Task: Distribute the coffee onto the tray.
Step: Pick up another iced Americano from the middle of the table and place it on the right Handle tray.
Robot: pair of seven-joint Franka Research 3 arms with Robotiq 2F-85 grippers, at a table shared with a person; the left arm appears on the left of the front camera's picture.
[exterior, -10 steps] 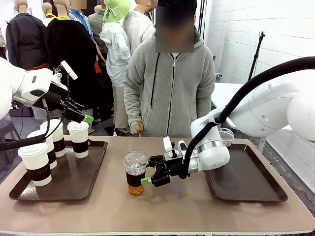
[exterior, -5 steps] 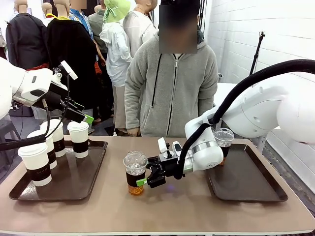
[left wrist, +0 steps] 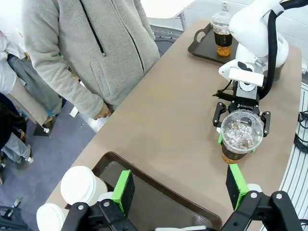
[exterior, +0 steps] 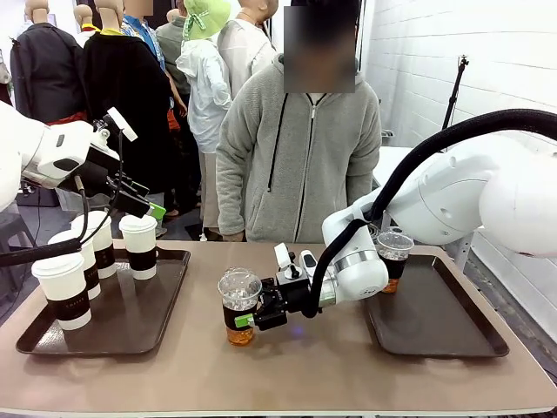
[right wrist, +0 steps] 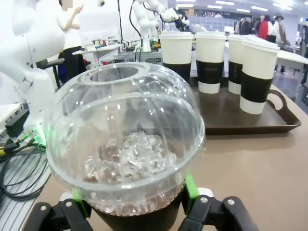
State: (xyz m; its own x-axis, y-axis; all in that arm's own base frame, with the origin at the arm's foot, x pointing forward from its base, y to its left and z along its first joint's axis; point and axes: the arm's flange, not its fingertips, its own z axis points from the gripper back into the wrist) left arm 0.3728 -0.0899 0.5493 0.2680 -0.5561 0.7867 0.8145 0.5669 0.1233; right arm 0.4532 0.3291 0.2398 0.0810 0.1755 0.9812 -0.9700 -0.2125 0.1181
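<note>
A clear dome-lidded cup (exterior: 237, 305) of amber drink and ice stands on the table's middle. My right gripper (exterior: 246, 315) is open, its green pads (right wrist: 189, 185) either side of this cup's (right wrist: 125, 159) body and close to it. The second clear cup (exterior: 393, 259) stands at the back of the right tray (exterior: 435, 318). Several white paper cups (exterior: 138, 246) with brown sleeves stand on the left tray (exterior: 130, 322). My left gripper (exterior: 144, 202) hangs open above that tray, holding nothing; in the left wrist view its pads (left wrist: 124, 191) frame the tray's corner.
A person in a grey hoodie (exterior: 300, 165) stands at the far edge, hands down by the table. The right arm's white elbow (exterior: 361, 261) arches over the right tray's left rim. Bare tabletop (exterior: 287, 366) lies between the trays.
My right gripper has slid left along the table until its fingers straddle the clear cup. The left arm and all cups have stayed put. The person shifted slightly.
</note>
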